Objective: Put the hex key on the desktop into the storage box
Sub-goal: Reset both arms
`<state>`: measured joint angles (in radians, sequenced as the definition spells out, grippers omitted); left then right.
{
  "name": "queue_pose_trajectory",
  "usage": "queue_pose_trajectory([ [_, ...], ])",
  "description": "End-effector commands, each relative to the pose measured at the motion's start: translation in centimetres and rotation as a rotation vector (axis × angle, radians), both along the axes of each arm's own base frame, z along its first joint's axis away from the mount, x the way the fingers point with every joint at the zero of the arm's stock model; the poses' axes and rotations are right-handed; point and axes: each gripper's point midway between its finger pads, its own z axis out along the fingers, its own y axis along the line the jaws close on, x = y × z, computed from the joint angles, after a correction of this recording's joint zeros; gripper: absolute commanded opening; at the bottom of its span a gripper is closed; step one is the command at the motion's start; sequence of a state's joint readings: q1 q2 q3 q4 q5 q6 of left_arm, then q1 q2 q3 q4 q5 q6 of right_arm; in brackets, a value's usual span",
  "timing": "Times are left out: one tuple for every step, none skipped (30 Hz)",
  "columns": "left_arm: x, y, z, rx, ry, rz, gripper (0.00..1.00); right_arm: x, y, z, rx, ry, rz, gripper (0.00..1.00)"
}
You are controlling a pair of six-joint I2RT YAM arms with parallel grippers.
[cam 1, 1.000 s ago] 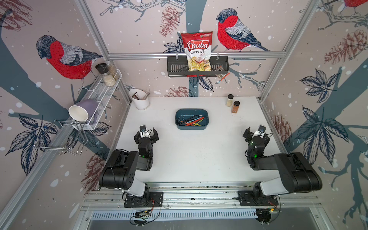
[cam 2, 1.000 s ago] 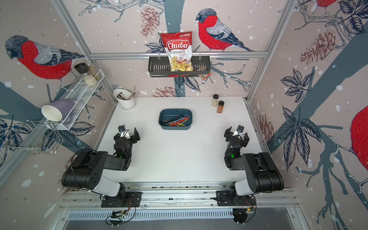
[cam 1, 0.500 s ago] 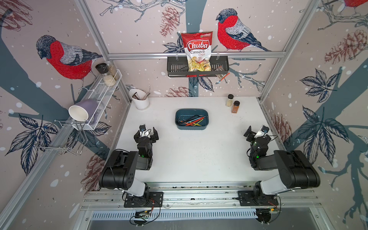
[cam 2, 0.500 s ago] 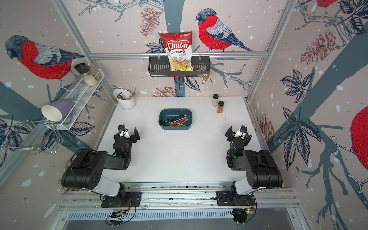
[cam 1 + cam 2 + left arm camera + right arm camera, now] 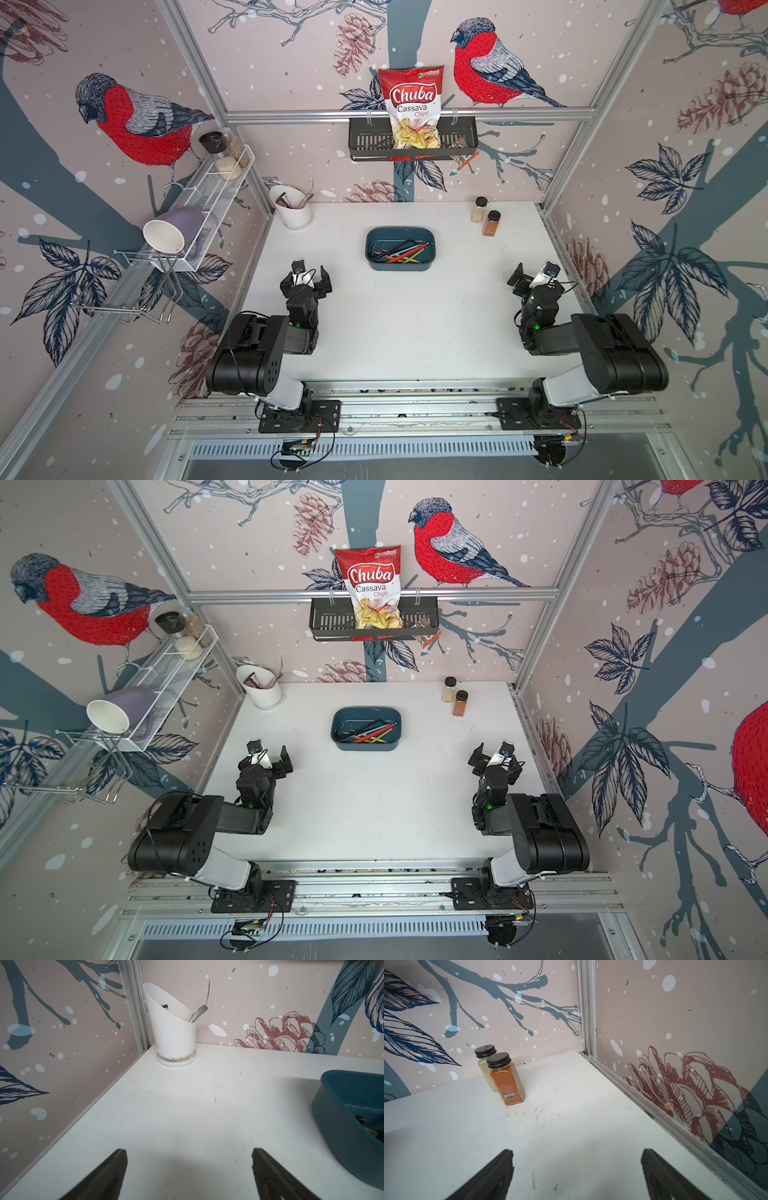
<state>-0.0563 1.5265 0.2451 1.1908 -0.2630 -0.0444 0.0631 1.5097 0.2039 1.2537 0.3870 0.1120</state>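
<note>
The dark teal storage box (image 5: 400, 267) (image 5: 365, 747) stands on the white desktop (image 5: 415, 328) at mid-back. Several hex keys (image 5: 405, 253) (image 5: 372, 734), black, red, orange and yellow, lie inside it. No hex key shows on the bare desktop. My left gripper (image 5: 306, 279) (image 5: 266, 760) (image 5: 189, 1151) hovers low over the front left, open and empty, with the box's corner (image 5: 332, 1126) off to one side. At the front right my right gripper (image 5: 536, 280) (image 5: 496, 760) (image 5: 577, 1151) is open too, nothing between its fingers.
A white cutlery holder (image 5: 293, 208) (image 5: 172, 1028) stands in the back left corner. Two spice jars (image 5: 486, 216) (image 5: 502, 1078) stand at the back right. A black wall basket with a chips bag (image 5: 413, 139) hangs behind. A white wire rack with a mug (image 5: 195, 216) lines the left wall.
The right arm has swung slightly toward the right wall, its gripper still open. The left arm and the box have not moved.
</note>
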Motion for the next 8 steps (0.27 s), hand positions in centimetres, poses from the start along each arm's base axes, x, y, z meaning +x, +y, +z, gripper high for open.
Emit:
queue_pose_trajectory([
  [0.19,0.11,0.80,0.003,-0.029,0.001,0.97,0.13,-0.02,0.46,0.002,-0.018,-0.007,1.00],
  [0.20,0.11,0.81,0.004,-0.029,0.001,0.97,0.10,-0.01,0.54,-0.002,-0.025,-0.005,1.00],
  [0.16,0.11,0.75,0.004,-0.027,0.001,0.97,0.20,-0.05,0.50,-0.003,-0.024,-0.006,1.00],
  [0.20,0.11,0.84,0.004,-0.030,0.001,0.97,0.21,-0.06,0.46,0.000,-0.022,-0.004,1.00],
  [0.16,0.11,0.73,0.004,-0.026,0.001,0.97,0.24,-0.06,0.42,0.004,-0.018,-0.003,1.00],
  [0.17,0.08,0.76,0.004,-0.027,0.000,0.97,0.17,-0.09,0.49,0.004,-0.021,-0.004,1.00],
  [0.18,0.10,0.78,0.004,-0.028,0.001,0.97,0.15,-0.13,0.49,0.003,-0.022,-0.005,1.00],
  [0.15,0.08,0.74,0.003,-0.027,0.000,0.97,0.16,-0.06,0.51,0.003,-0.021,-0.002,1.00],
])
